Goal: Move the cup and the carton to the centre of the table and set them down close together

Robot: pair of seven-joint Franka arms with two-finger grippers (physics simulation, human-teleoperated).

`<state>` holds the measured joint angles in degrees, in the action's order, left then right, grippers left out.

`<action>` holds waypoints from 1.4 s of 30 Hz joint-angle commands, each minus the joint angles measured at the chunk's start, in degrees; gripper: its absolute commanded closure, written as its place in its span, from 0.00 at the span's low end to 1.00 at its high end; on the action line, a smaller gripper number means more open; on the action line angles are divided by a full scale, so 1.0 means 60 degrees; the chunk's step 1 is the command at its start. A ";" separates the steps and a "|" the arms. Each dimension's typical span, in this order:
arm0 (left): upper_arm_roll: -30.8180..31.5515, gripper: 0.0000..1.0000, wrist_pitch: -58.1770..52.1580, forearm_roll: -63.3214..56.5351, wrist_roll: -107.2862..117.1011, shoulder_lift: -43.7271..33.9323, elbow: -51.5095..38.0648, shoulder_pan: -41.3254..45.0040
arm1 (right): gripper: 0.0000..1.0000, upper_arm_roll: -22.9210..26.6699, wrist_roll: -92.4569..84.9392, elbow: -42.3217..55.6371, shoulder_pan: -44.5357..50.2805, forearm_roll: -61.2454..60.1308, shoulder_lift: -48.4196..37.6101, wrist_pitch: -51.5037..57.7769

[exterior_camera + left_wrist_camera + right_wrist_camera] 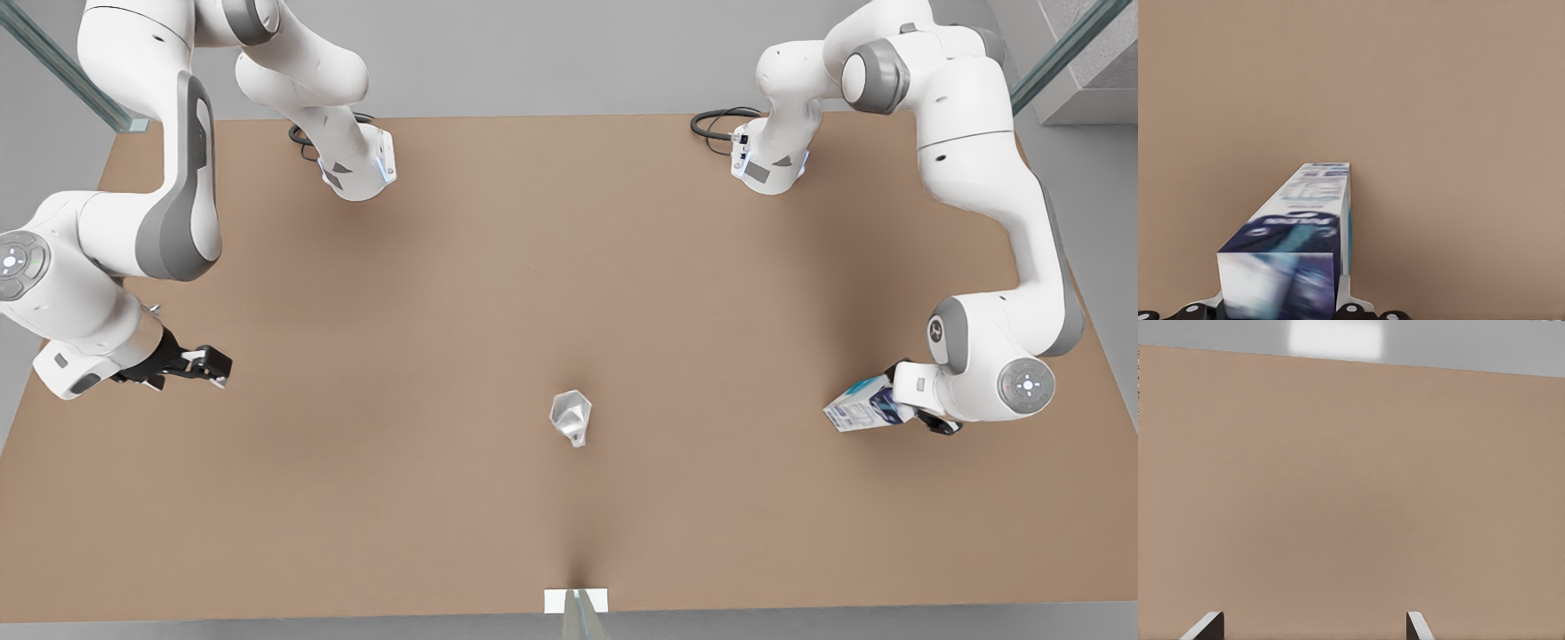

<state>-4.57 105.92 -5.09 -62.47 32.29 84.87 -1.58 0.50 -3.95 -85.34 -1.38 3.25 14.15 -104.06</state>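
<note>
Right now the cup lies tipped on its side on the table, a bit below centre toward 6 o'clock in the front view, rim up toward 12, narrow base toward 6. Nothing's touching it; both grippers are well apart from it.

Carton is far over at approx 3 o'clock from the cup, near the table's edge on the front view's right. It's tilted, one end pointing toward 8 o'clock, the other end tucked into the left gripper. In the left wrist view the carton juts straight out from between the fingers, white w/ dark blue and purple print, bare tabletop beyond it. So that gripper is clamped on the carton. Can't tell if the carton is touching the table or just off it.

Right gripper sits at approx 9 o'clock from the cup, on the front view's left, black fingers pointing toward 3 o'clock, above the table. Its wrist view shows two fingertips spread wide w/ nothing between them, plain brown surface past them.

Also a small white tab at the table's 6 o'clock edge, straight below the cup.
</note>
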 commanded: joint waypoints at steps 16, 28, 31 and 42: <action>0.0482 0.30 -0.1495 0.0058 0.2222 -0.1207 -0.0111 0.0264 | 0.00 -0.0010 0.0000 0.0191 0.0010 0.0000 0.0014 0.0102; 0.2666 0.29 -0.2170 0.0512 1.1656 -0.1163 -0.0726 0.5273 | 0.00 -0.0010 0.0029 0.0191 0.0068 0.0000 0.0029 0.0088; 0.2724 0.29 -0.1922 0.0731 1.3296 -0.0037 -0.2029 0.6064 | 0.00 -0.0010 0.0044 0.0191 0.0069 0.0000 0.0029 0.0088; 0.2754 0.00 -0.0954 0.0717 1.4132 0.0609 -0.2118 0.6431 | 0.00 -0.0024 0.0044 0.0191 0.0083 0.0000 0.0102 0.0073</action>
<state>11.90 100.11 -0.87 22.37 35.87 72.16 37.01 0.35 -3.69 -84.20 -0.88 3.25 14.77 -103.55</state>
